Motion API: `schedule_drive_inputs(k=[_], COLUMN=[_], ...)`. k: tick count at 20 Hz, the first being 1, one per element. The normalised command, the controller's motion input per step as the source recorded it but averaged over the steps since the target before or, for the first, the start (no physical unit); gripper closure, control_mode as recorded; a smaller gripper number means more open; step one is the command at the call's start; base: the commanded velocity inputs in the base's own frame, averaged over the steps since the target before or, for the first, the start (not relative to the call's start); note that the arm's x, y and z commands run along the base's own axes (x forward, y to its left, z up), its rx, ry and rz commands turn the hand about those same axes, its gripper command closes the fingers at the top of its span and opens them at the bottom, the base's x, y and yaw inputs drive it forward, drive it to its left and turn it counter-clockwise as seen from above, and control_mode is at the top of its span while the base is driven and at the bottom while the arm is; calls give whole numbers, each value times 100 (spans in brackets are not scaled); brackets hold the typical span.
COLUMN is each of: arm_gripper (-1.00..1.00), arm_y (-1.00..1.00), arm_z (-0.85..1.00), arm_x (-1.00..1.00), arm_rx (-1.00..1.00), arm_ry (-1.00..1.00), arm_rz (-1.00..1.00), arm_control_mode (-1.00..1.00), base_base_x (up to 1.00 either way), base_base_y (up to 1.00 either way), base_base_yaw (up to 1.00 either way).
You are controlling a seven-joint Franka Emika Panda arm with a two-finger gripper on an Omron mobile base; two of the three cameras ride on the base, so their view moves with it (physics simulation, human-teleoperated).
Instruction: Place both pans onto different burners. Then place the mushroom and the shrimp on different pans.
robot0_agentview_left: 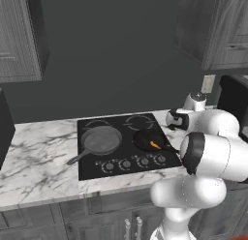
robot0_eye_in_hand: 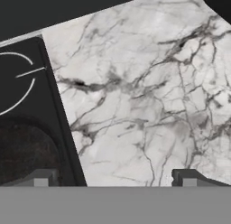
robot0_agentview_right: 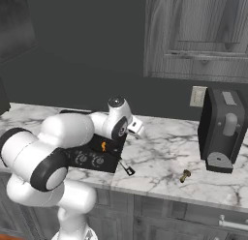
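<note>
Across the frame's lower half runs a white marble counter (robot0_agentview_left: 38, 157) with a black cooktop (robot0_agentview_left: 123, 159) at centre. Grey skillet (robot0_agentview_left: 100, 140) sits on the front left burner, black pan (robot0_agentview_left: 148, 141) on the front right, shrimp (robot0_agentview_left: 155, 145) inside it. Mushroom (robot0_agentview_right: 185, 175) lies on marble right of centre, near the coffee machine (robot0_agentview_right: 224, 130). My gripper (robot0_eye_in_hand: 115, 180) hangs released over bare marble beside the cooktop edge. Dark wall, grey cabinets (robot0_agentview_right: 198, 36) above.

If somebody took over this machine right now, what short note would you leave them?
Claw: open, holding nothing, over the marble counter just right of the cooktop.
Grey skillet: on the front-left burner, empty.
Black pan: on the front-right burner, shrimp inside.
Mushroom: on the counter near the coffee machine.
Done: both pans placed, shrimp placed.
Left: put the mushroom in the grey skillet.
</note>
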Motion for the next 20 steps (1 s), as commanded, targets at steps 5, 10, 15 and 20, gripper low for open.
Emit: schedule_drive_inputs(k=[5,10,15,20], arm_gripper=[-100,-100,-100,-100], arm_y=[-68,-72,-70,-62], arm_z=[0,0,0,0], arm_x=[-13,-4,-15,-40], arm_rx=[0,0,0,0], arm_ry=[0,0,0,0], arm_rz=[-20,-17,-15,-13], arm_control_mode=[-100,-100,-100,-100], base_base_x=[0,0,0,0], base_base_y=[0,0,0,0], base_base_yaw=[0,0,0,0])
